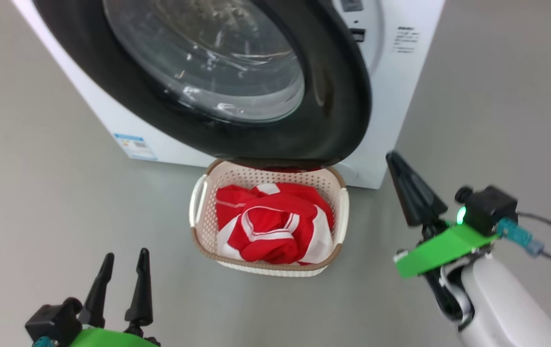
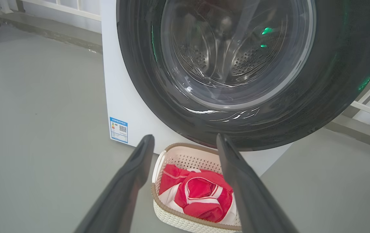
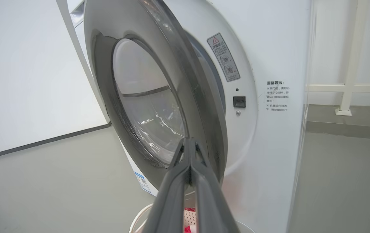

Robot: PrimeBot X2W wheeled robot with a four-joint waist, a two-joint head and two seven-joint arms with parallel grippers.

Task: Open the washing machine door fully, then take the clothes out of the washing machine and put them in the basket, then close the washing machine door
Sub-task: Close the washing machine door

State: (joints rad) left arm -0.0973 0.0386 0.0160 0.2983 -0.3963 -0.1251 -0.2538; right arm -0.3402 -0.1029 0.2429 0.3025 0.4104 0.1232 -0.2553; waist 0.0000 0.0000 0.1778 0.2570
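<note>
Door: washing machine door (image 1: 333, 96) seen ajar, upper centre of head view, not latched.
Clothes: red jerseys (image 1: 275, 224) piled in basket (image 1: 198, 226), lower centre, just under door's bottom rim.
Right claw (image 1: 391, 156): pressed together, nothing held, right of centre near door edge.
Left claw (image 1: 126, 254): spread, empty, lower left.
Risk: narrow tip may slide off glossy rim when pushed; door could be left unlatched; basket rim might be clipped.

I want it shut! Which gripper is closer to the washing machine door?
Right. The right gripper sits close beside the door; the left gripper sits far back.
</note>
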